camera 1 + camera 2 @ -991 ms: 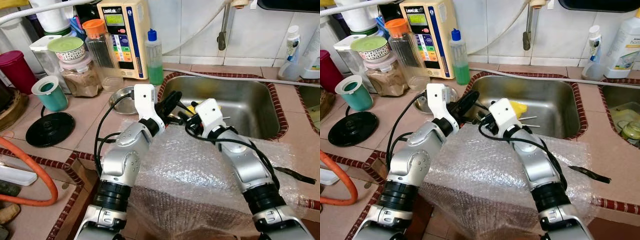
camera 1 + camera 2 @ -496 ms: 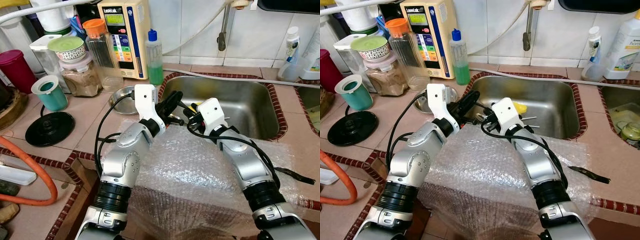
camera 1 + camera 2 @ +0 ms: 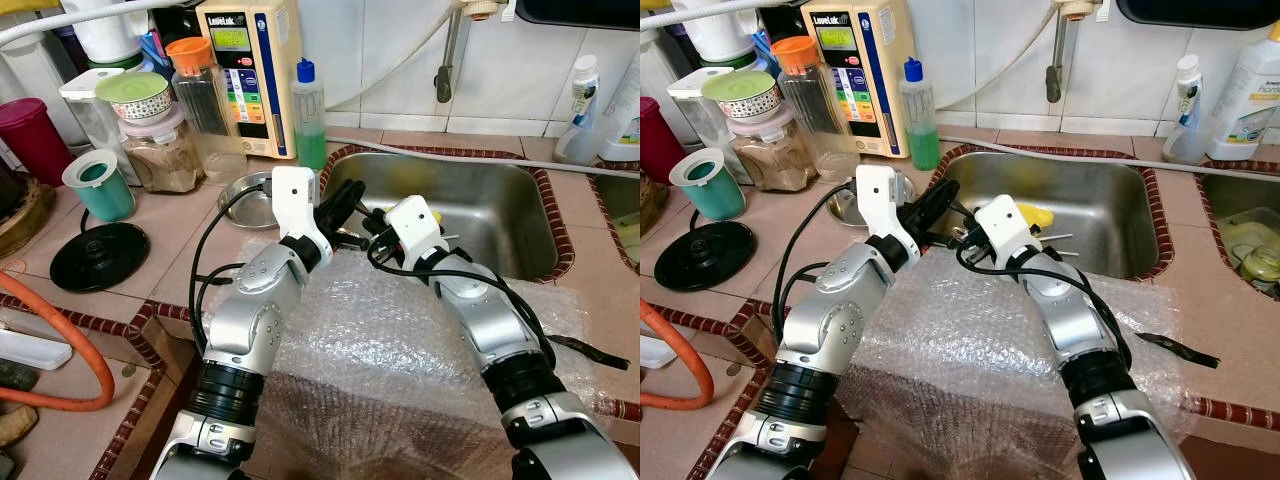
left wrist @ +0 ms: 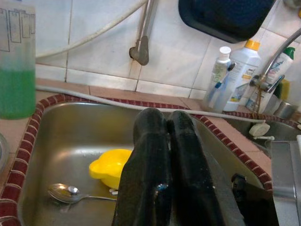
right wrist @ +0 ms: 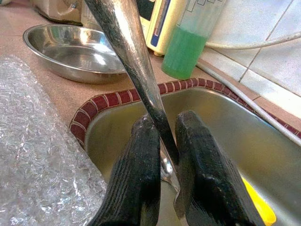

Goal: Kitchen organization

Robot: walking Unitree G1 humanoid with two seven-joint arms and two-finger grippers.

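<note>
Right wrist view: our right tool (image 5: 162,141) pinches a shiny metal handle (image 5: 127,47) over the sink (image 3: 500,215) — it could slip out. Our left tool (image 4: 162,141) is closed, empty.

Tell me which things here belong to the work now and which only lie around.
In the job:
right pincer, shut on a metal utensil
left pincer, shut
sink
spoon
yellow cup

Lying about:
bubble wrap
soap bottle
steel bowl
teal cup
</note>
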